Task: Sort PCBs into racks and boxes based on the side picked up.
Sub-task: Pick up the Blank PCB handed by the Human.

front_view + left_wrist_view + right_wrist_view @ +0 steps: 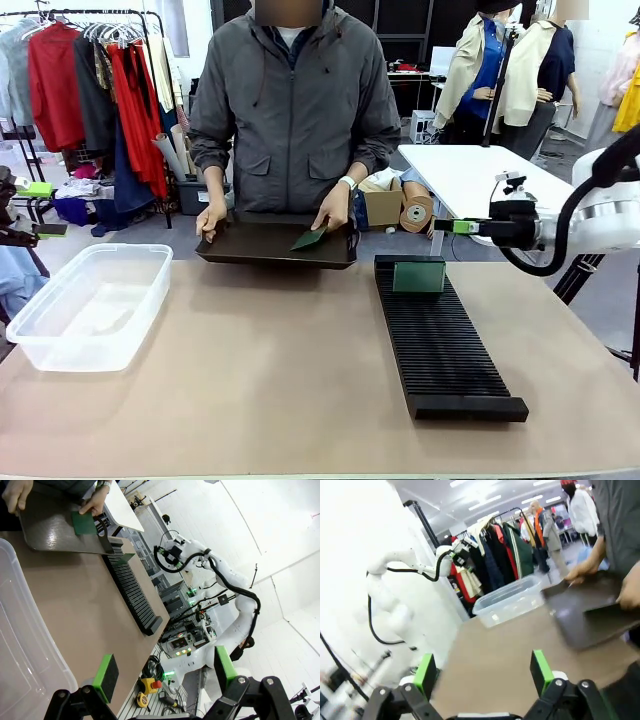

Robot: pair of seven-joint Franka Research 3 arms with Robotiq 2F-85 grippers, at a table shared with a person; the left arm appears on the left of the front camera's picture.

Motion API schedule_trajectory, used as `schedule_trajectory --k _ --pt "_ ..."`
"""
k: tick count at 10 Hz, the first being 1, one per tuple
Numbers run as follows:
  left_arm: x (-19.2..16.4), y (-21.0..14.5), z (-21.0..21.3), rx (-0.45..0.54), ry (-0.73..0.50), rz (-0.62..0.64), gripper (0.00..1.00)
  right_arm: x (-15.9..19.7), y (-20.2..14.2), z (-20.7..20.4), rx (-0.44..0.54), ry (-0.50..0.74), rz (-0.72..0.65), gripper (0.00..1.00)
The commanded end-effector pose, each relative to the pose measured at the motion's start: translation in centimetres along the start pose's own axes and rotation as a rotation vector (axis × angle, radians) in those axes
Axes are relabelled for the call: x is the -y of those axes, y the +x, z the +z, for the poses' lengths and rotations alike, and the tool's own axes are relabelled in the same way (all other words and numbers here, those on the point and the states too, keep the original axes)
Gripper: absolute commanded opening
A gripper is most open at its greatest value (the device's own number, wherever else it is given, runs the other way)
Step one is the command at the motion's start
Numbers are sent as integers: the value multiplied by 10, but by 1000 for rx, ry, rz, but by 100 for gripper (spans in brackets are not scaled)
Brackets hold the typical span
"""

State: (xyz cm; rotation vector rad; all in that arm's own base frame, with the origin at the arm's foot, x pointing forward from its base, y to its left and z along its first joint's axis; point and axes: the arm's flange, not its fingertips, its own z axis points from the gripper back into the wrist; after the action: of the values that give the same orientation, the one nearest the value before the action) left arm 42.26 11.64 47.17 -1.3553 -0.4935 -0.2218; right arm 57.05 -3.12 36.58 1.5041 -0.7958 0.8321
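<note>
No lettering, label, brand, number or sign is clear enough to read on anything in these views.

We see the box point(90, 305) on the table's point(280, 390) left and the rack point(445, 345) on its right. 1 PCB point(419, 275) stands in the rack's far end. The tray point(250, 245) sits far-centre, a second PCB point(309, 239) over it in the person's hand point(332, 212).
</note>
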Motion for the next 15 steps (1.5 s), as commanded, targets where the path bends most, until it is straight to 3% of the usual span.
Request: schedule_trajectory --k 1,4,7,9,10,11,15 --pt "2 0 1 -1 -3 -3 100 -38 -1 -11 -58 -65 -187 100" --pt "2 0 1 -1 -3 -3 100 -88 -6 -18 -2 -115 -544 100" --pt "2 0 1 -1 -3 -3 100 -127 -13 -24 17 -165 -720 100" --pt "2 0 1 -1 -3 -3 100 -133 -10 -23 42 -145 -809 100" --pt "2 0 1 -1 -3 -3 100 -133 -8 -22 48 -137 -831 100" --pt "2 0 1 -1 -3 -3 100 -127 -14 -23 44 -142 -745 100" --pt "2 0 1 -1 -3 -3 100 -127 -14 -23 44 -142 -745 100"
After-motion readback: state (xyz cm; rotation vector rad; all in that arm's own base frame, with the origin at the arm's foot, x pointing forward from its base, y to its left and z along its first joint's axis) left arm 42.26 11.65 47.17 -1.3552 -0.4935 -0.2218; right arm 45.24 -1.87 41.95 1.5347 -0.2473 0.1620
